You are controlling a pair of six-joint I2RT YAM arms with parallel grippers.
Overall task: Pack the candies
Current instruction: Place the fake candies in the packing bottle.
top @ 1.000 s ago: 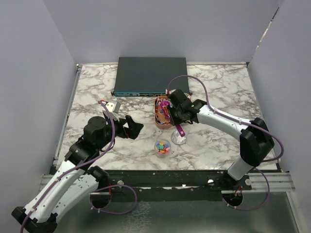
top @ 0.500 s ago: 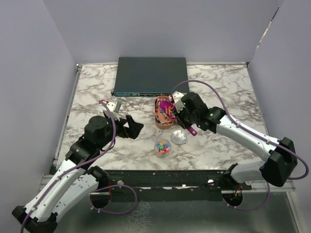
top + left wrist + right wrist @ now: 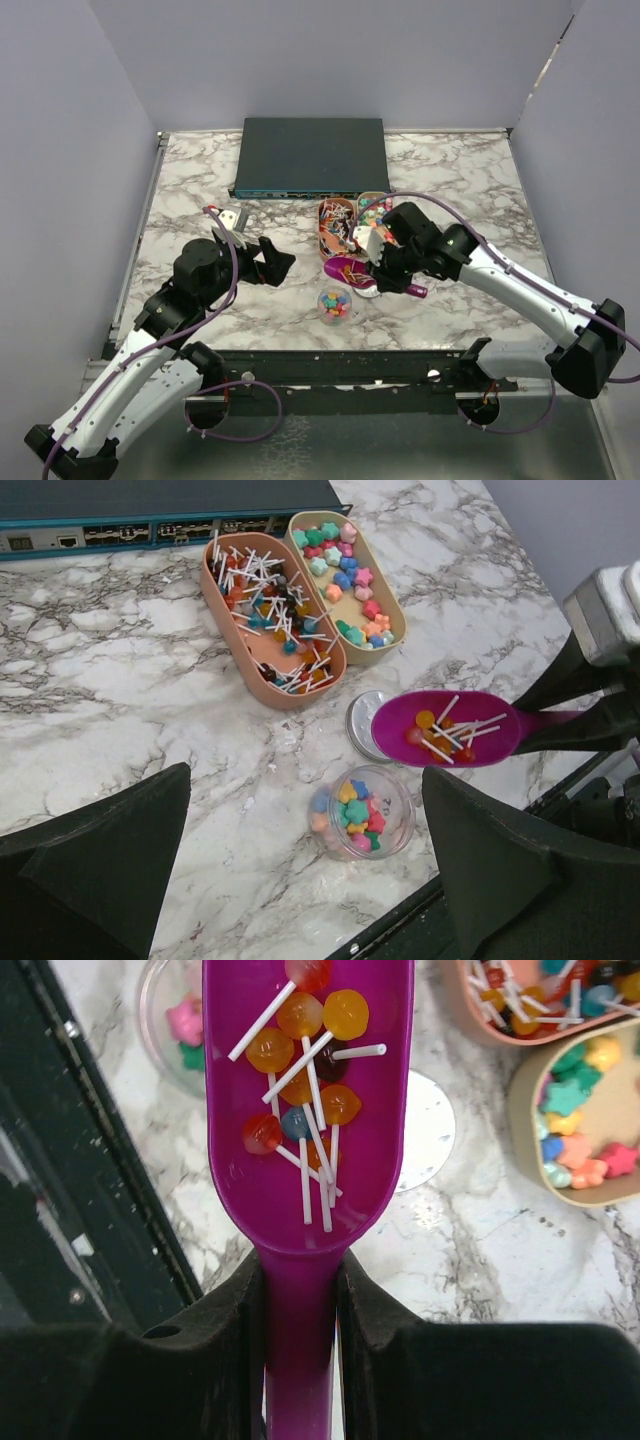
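Note:
My right gripper [image 3: 300, 1270] is shut on the handle of a purple scoop [image 3: 305, 1110]. The scoop holds several candies [image 3: 300, 1080], small round lollipops on white sticks. It hangs level above a round lid [image 3: 362, 725], just beyond the clear jar [image 3: 357, 810], which holds star-shaped candies [image 3: 355, 805] in mixed colours. In the top view the scoop [image 3: 350, 270] sits above and right of the jar [image 3: 335, 303]. My left gripper [image 3: 275, 262] stands open to the jar's left, nothing between its fingers [image 3: 120, 850].
A salmon oblong tray [image 3: 207, 575] of lollipops and a beige tray [image 3: 397, 620] of star candies lie side by side behind the jar. A dark network switch [image 3: 310, 155] sits at the back. The table's near edge runs just below the jar.
My right arm carried the scoop from the salmon tray toward the near side, loaded with lollipops, to a spot over the lid. The left arm has not moved.

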